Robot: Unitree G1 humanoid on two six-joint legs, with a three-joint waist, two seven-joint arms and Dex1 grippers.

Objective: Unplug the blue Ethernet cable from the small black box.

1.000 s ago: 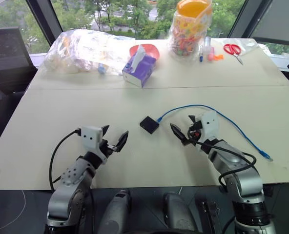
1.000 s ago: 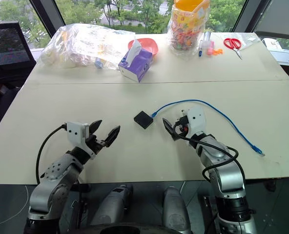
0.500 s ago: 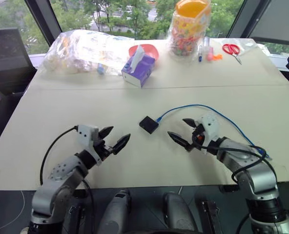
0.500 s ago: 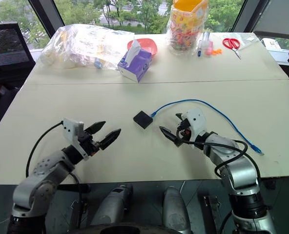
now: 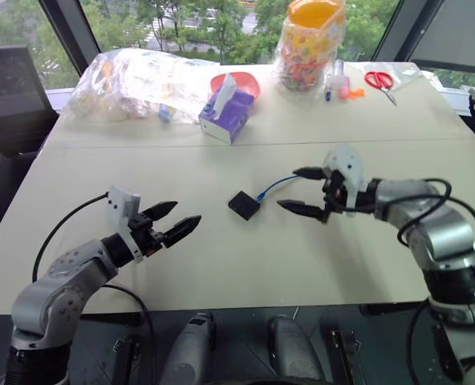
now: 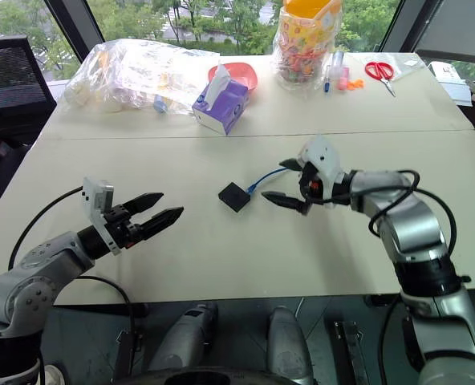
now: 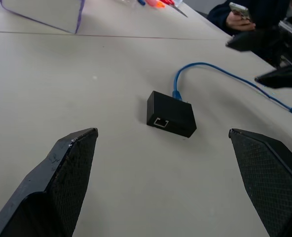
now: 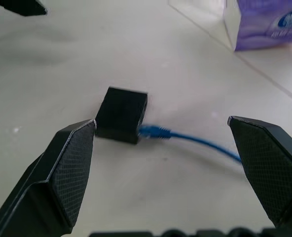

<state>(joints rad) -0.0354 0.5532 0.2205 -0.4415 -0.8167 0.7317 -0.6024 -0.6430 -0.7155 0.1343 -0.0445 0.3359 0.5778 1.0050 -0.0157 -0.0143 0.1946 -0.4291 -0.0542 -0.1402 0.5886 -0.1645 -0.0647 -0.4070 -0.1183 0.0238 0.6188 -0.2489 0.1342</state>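
Across the pale table (image 5: 221, 273) things are lying in a loose row at the far edge: a crumpled clear plastic bag (image 5: 141, 79), a tall jar of colourful bits with an orange lid (image 5: 311, 44), a purple tissue box (image 5: 229, 112) with a red bowl (image 5: 239, 82) just behind it, and red-handled scissors (image 5: 379, 82). Nearer the middle, the right gripper (image 5: 302, 191) is hanging above the table with its two black fingers spread wide, pointing toward the small black box (image 5: 245, 205) without touching it. The left gripper (image 5: 170, 220) is hovering on the other side of the box, well apart from it, its fingers spread too. The box is sitting flat on the table between the two grippers. The blue Ethernet cable (image 7: 220, 74) is running from the box's side toward the right gripper; its plug seems to be seated in the box, though the joint is too small to be sure.
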